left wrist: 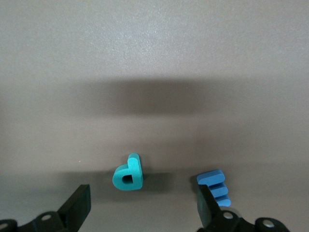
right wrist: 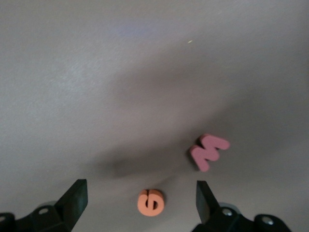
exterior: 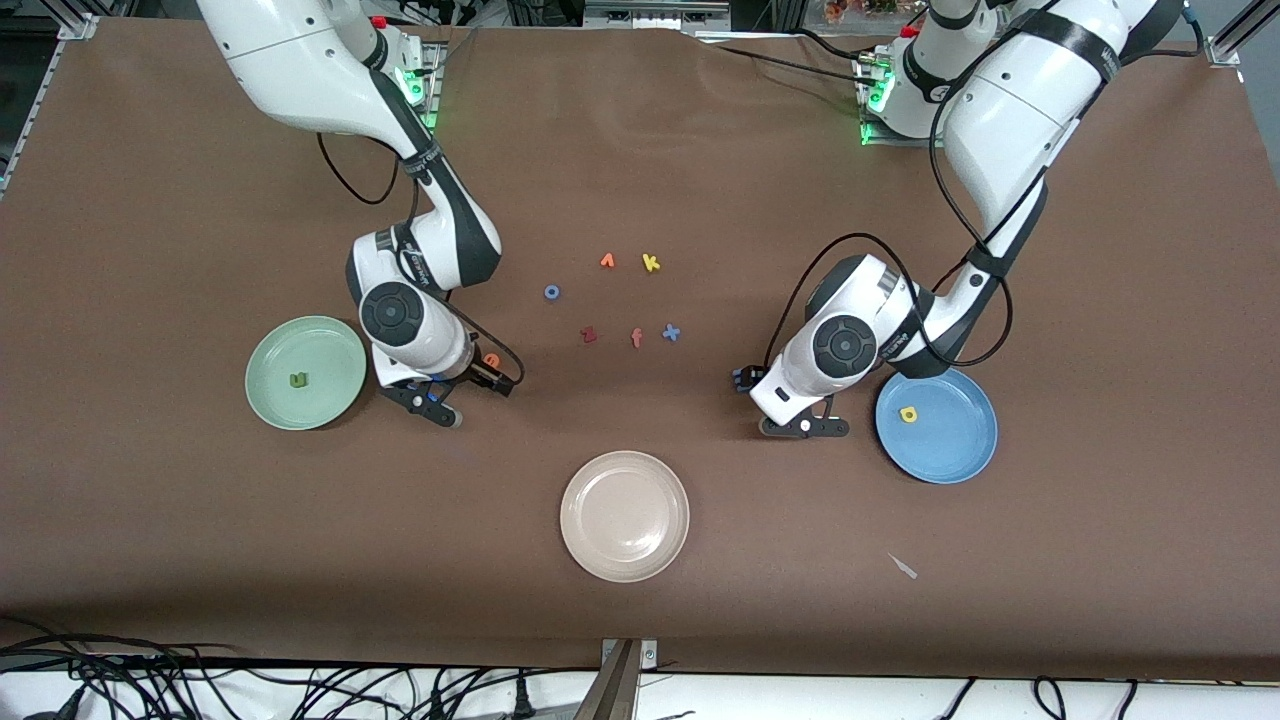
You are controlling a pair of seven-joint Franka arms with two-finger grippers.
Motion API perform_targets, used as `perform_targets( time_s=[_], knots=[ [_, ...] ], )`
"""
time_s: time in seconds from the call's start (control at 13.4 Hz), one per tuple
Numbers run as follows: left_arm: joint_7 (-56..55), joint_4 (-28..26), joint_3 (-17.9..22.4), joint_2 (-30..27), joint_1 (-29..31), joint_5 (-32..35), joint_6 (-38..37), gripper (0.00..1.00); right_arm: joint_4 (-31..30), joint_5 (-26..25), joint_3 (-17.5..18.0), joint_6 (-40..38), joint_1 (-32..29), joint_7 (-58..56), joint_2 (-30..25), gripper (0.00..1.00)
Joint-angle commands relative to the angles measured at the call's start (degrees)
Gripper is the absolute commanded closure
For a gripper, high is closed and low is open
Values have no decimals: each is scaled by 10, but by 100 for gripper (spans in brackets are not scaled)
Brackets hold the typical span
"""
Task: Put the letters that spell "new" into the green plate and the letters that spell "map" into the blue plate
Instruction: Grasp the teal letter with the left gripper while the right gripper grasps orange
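Note:
The pale green plate [exterior: 305,372] lies toward the right arm's end and holds a green n [exterior: 297,379]. My right gripper [exterior: 487,375] hangs low beside it, open, with the orange e [right wrist: 151,202] lying on the table between its fingers [right wrist: 75,199]. The pink w [right wrist: 208,151] lies just past the e. The blue plate [exterior: 936,425] holds the yellow a [exterior: 908,414]. My left gripper [exterior: 750,380] is low beside that plate, open. The teal p [left wrist: 128,174] lies between its fingers [left wrist: 79,205], and the blue m [left wrist: 215,186] lies against one fingertip.
A beige plate [exterior: 625,515] lies nearest the front camera, mid-table. Loose letters lie between the arms: an orange one [exterior: 607,261], yellow k [exterior: 651,263], blue o [exterior: 551,292], dark red z [exterior: 589,334], salmon f [exterior: 637,338], blue x [exterior: 671,332].

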Motion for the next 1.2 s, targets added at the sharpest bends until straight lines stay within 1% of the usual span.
perform_targets(
  time_s=[0.0, 0.15, 0.3, 0.37, 0.45, 0.52, 0.6, 0.67, 0.75, 0.82, 0.9, 1.05, 1.12],
  knots=[
    [1, -5, 2, -1, -1, 18, 7, 4, 13, 5, 6, 12, 2, 10, 17, 3],
    [1, -5, 2, 0, 0, 18, 7, 7, 7, 6, 7, 10, 9, 10, 17, 6],
    [1, -5, 4, 1, 0, 18, 7, 11, -4, 6, 8, 9, 10, 10, 15, 12],
    [2, -5, 4, 3, 1, 20, 7, 18, -7, 6, 8, 9, 10, 8, 14, 18],
    [2, -5, 4, 7, 0, 41, 11, 25, -9, 6, 8, 7, 10, 6, 13, 24],
    [1, -5, 4, 11, 3, 60, 20, 30, -10, 6, 8, 7, 10, 1, 13, 32],
    [1, -5, 4, 18, 4, 60, 27, 34, -11, 6, 8, 7, 10, -2, 13, 39],
    [1, -6, 4, 19, 4, 61, 33, 45, -11, 6, 8, 8, 10, -12, 11, 49],
    [1, -6, 4, 19, 5, 61, 33, 61, -11, 6, 8, 8, 10, -13, 11, 57],
    [0, -6, 3, 17, 7, 60, 30, 75, -13, 6, 8, 8, 9, -14, 11, 62],
    [-2, -6, 3, 17, 7, 60, 29, 86, -13, 6, 8, 10, 10, -14, 12, 71],
    [-7, -5, 1, 13, 7, 58, 27, 95, -13, 6, 8, 11, 10, -14, 12, 90],
    [-3, -3, 0, 4, 9, 58, 20, 96, -12, 6, 8, 10, 10, -14, 12, 98]
  ],
)
